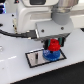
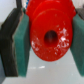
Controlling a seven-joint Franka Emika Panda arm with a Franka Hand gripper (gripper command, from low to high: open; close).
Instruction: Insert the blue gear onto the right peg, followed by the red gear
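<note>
While the gripper (image 1: pixel 54 44) clamps the red gear (image 2: pixel 51 34) above the blue gear (image 1: pixel 50 55) (peg hidden), slight misalignment could jam it.

We are finding no text, label, brand, number or sign that can be read in either view; the pictures are showing everything too small and too blurred for any marking to come through.

White desk (image 1: pixel 15 67), glossy. Directly below my hand (image 1: pixel 53 46) a black-framed grey plate (image 1: pixel 36 58) lies flat on it. A dark cable (image 1: pixel 12 35) runs off to the left of my hand.
</note>
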